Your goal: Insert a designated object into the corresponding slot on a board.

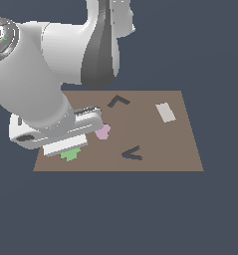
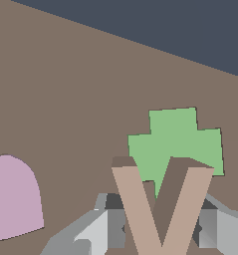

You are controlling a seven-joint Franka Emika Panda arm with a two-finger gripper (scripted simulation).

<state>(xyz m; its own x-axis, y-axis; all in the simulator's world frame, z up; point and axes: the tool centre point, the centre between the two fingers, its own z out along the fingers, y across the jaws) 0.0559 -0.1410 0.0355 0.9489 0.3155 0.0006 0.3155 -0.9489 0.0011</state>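
Large flat brown rectangular board point(image 1: 160, 144) lies on dark ground. Gripper point(image 2: 160, 234) is clamped on the small light orange-brown V-shaped piece point(image 2: 160, 209): wrist view shows grey fingers point(image 2: 210, 226) on both sides of the piece near its vertex, two thin arms spreading away from the camera. In the exterior view the piece itself is hidden behind the white arm point(image 1: 41, 89) and hand, which sit over the board's corner at the exterior view's left. Green plus-shaped block point(image 2: 178, 142) lies on the board just beyond the held piece; in the exterior view only part of it peeks out under the hand. Pink heart-shaped block point(image 1: 103, 132) is beside it. Dark grey narrow chevron-shaped slot point(image 1: 132, 154) is well apart from the gripper, toward the exterior view's right, unfilled. Dark right-angled L-shaped recess point(image 1: 118, 101) and light grey rectangular block point(image 1: 165, 112) sit nearer the far edge
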